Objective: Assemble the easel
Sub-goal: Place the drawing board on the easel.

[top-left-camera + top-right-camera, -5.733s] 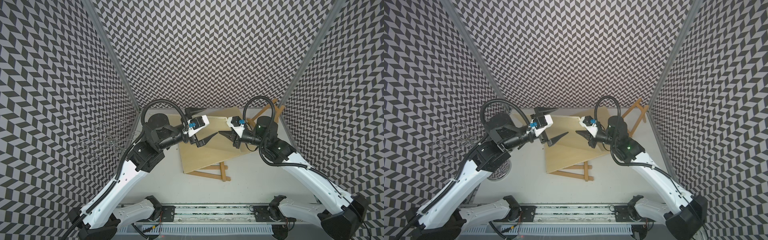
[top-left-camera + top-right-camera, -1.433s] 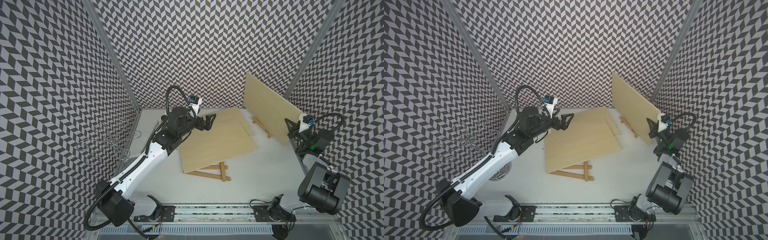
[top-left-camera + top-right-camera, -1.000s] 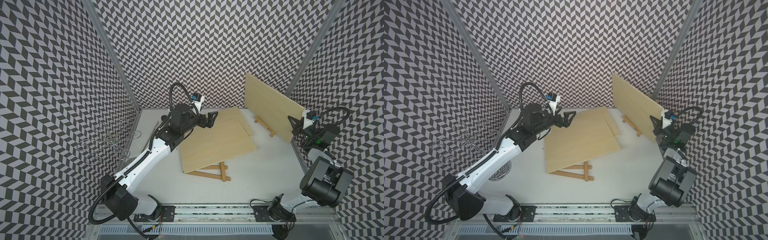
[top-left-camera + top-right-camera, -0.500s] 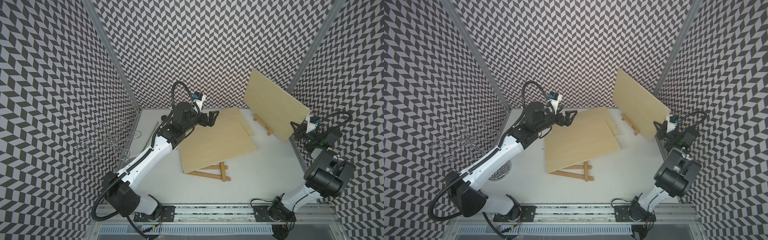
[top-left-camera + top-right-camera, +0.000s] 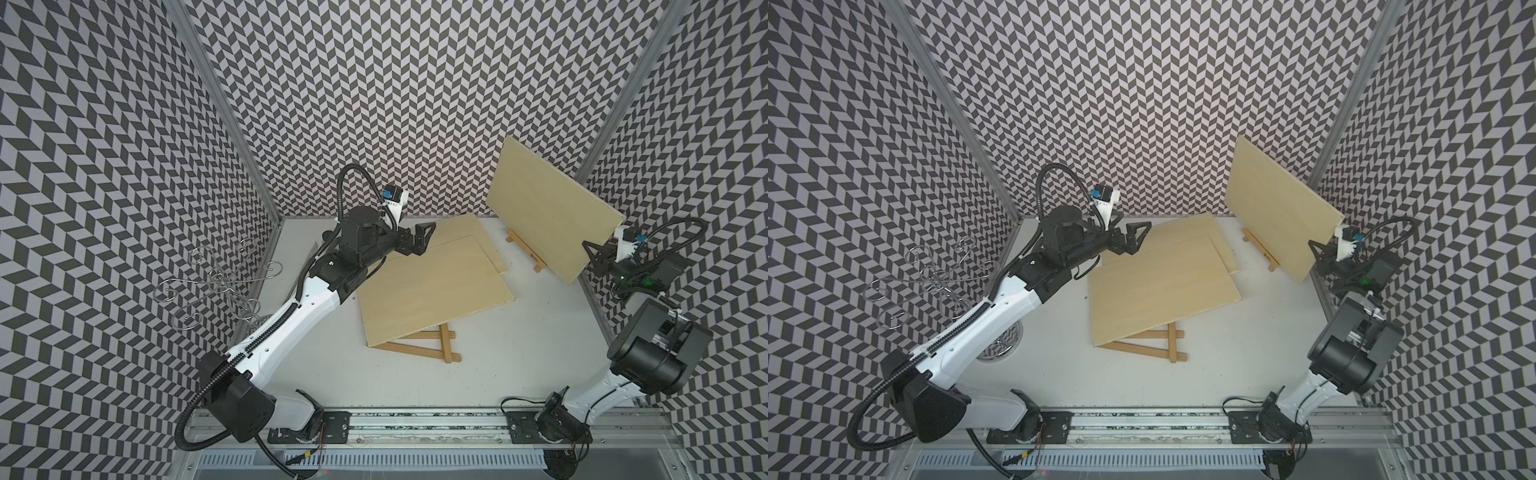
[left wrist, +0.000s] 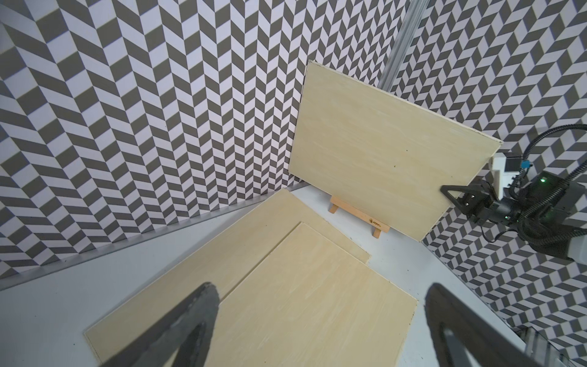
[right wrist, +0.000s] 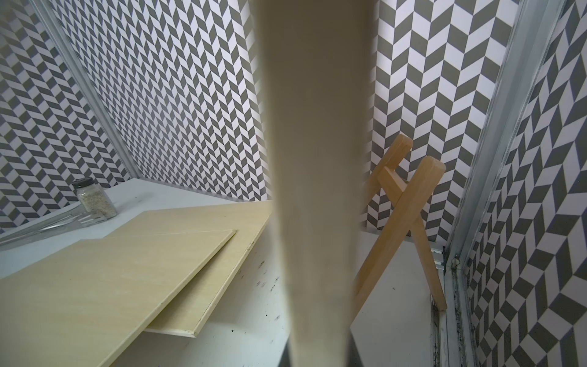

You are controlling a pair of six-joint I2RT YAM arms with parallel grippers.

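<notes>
Easel (image 5: 524, 252) stands at two o'clock on the table (image 5: 498, 374), with a tilted board (image 5: 548, 208) raised just in front of it. Right gripper (image 5: 590, 257) is clamped on that board's near edge. Left gripper (image 5: 424, 239), fingers spread wide, hovers at twelve o'clock over two flat boards (image 5: 432, 291).

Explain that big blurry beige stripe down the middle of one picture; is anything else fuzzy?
Right wrist view: the stripe is the raised board, gripped by the right gripper so close to the lens that it blurs; the easel behind is sharp. Left wrist view: the left gripper looks soft, walls bow. Both top views: crisp, evenly lit.
</notes>
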